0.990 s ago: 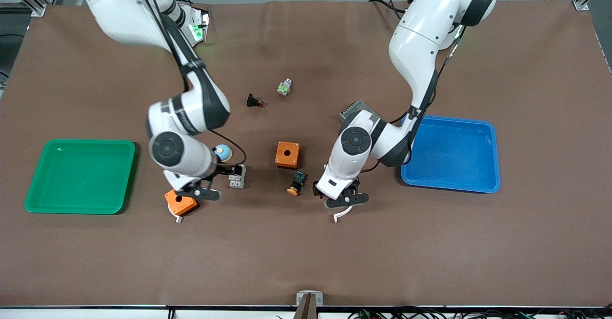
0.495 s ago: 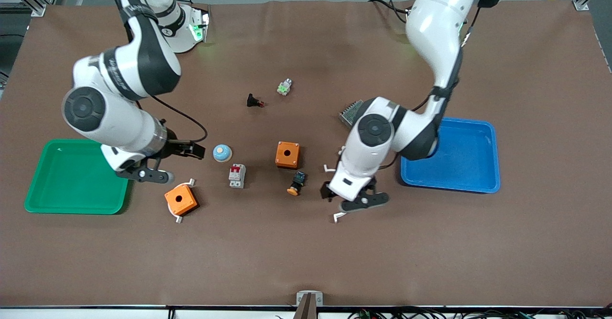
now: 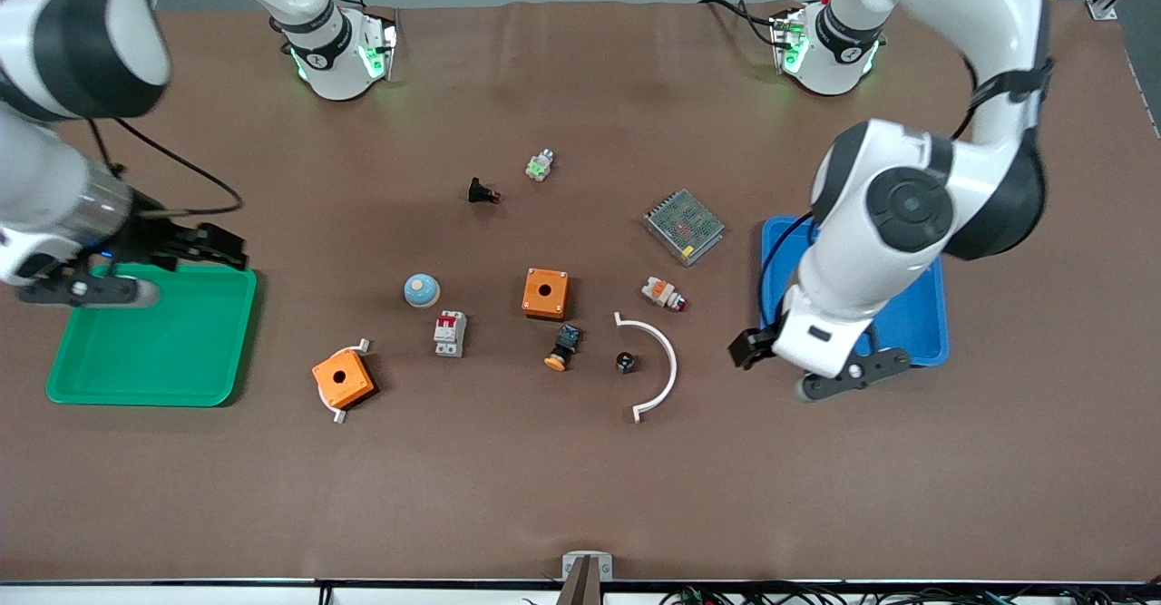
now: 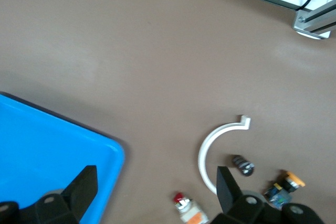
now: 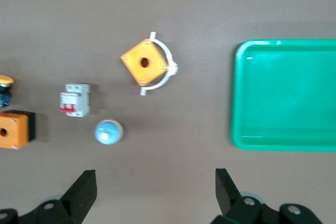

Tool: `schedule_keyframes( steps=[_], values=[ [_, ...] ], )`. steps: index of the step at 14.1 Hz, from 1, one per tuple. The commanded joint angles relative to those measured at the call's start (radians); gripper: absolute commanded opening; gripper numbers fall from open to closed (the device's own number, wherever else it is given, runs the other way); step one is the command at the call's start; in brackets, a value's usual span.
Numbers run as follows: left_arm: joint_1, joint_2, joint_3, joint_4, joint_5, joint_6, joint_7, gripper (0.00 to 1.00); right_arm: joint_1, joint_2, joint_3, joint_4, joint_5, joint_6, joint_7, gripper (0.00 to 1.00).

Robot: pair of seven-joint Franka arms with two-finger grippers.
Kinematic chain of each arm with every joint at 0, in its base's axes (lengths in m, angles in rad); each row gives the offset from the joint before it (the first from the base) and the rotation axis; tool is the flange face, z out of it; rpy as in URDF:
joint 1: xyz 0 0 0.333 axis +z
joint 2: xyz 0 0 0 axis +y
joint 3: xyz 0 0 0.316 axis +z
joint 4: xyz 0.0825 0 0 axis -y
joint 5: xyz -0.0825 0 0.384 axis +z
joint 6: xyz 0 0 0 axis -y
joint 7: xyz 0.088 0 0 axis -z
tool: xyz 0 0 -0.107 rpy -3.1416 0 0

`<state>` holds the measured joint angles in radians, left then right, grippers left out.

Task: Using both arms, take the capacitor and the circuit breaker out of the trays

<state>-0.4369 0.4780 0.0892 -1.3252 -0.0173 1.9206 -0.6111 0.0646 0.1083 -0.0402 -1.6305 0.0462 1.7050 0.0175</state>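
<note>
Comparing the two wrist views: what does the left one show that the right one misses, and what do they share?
Left wrist only: blue tray, white arc, capacitor, white-and-orange part. Right wrist only: green tray, breaker, blue dome, both orange boxes. Shared: the orange-capped button, brown table, each view's own open tool.

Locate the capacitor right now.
In the front view the capacitor lies on the table inside the white curved strip, beside the orange-capped button, toward the left arm's end.
</note>
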Motion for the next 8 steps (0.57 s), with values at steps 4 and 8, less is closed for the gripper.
schedule_keyframes(
  steps=[4, 8],
  values=[
    [0.119, -0.298, -0.006, -0.218, 0.027, -0.09, 0.256, 1.0, -0.141, -0.185, 0.019, -0.123, -0.043, -0.044, -0.135, 1.0],
    [0.191, -0.439, -0.008, -0.27, 0.027, -0.215, 0.425, 1.0, -0.155, -0.249, 0.02, -0.157, -0.042, -0.041, -0.156, 1.0]
  ],
)
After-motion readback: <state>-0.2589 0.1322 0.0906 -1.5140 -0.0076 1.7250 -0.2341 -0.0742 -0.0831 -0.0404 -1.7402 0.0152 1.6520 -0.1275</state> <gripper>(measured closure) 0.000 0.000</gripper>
